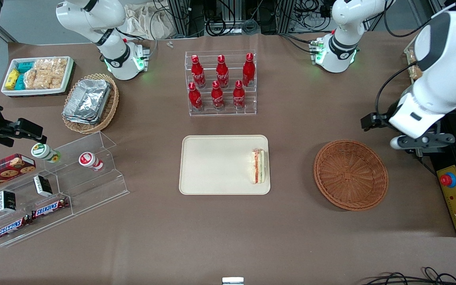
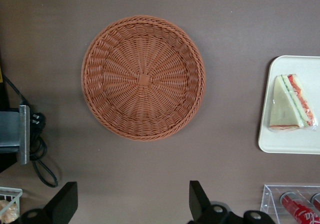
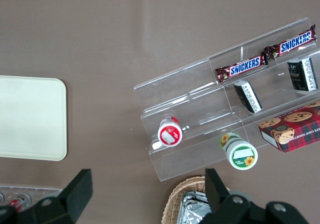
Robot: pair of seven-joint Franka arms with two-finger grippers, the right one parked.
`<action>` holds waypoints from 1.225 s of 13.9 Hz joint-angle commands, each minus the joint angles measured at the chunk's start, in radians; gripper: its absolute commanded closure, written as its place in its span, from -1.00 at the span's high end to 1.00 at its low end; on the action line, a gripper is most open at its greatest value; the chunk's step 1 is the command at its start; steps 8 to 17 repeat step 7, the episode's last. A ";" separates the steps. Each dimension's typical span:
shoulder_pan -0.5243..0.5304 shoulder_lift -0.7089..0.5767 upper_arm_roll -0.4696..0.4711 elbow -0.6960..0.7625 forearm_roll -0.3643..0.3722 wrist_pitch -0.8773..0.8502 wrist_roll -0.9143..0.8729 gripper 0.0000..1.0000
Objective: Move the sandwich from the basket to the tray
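Sandwich (image 1: 258, 166), one only, standing on edge in tray (image 1: 212, 164) at the edge nearest basket (image 1: 350, 174), which sits empty toward the working arm's end. Likely light, soft, slippery in its clear wrap; best pinched gently across the bread faces, never squeezed hard. One tray, one empty basket. Gripper (image 2: 131, 201) hovering high above the table beside the basket, fingers (image 2: 198, 199) spread wide, holding nothing.
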 commanded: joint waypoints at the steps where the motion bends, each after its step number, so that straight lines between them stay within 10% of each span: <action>1: 0.018 -0.077 -0.005 -0.099 -0.025 0.039 0.039 1.00; 17: 0.008 0.014 -0.010 0.045 -0.014 0.004 0.091 1.00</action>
